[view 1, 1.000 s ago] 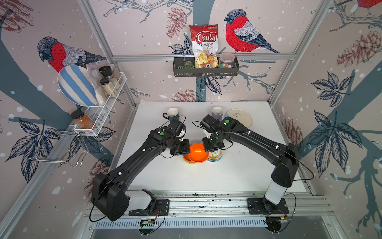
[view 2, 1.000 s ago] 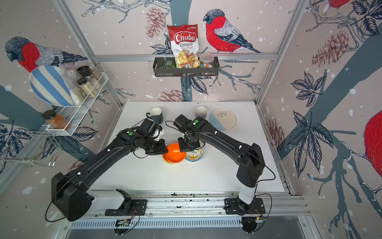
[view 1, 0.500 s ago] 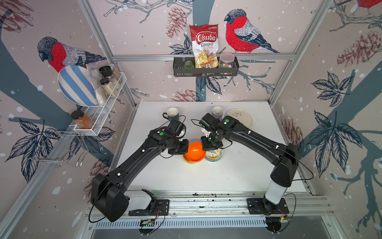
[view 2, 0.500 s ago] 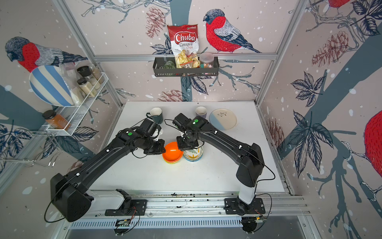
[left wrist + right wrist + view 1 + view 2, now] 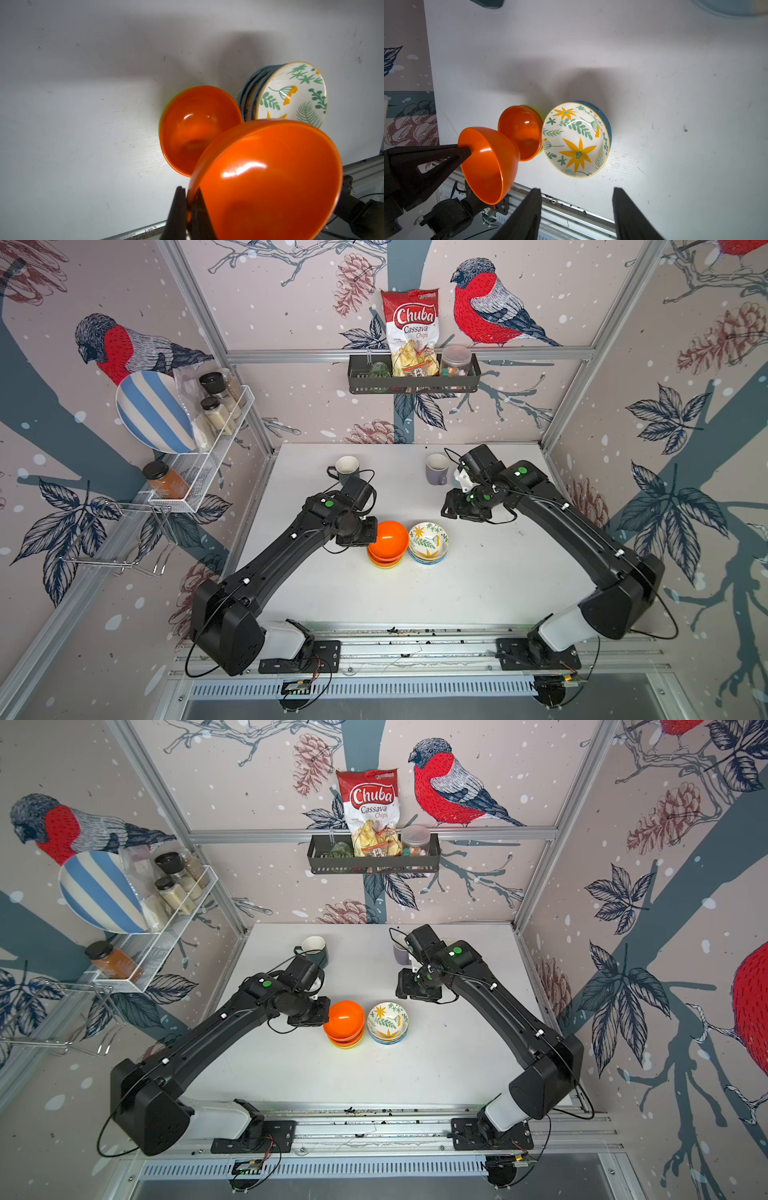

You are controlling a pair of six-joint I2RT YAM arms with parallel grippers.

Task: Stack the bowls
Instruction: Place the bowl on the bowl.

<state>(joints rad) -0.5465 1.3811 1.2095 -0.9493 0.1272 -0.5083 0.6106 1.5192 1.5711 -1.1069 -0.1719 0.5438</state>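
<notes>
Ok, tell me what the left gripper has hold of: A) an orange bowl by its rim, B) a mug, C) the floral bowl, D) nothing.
A: in the left wrist view the left gripper is pinched shut on the rim of an orange bowl.

Facing me on the far wall, in both top views, a red-and-white snack bag (image 5: 410,323) (image 5: 367,805) standing in a black basket (image 5: 415,386) carries the words "Chuba Cassava Chips".
</notes>
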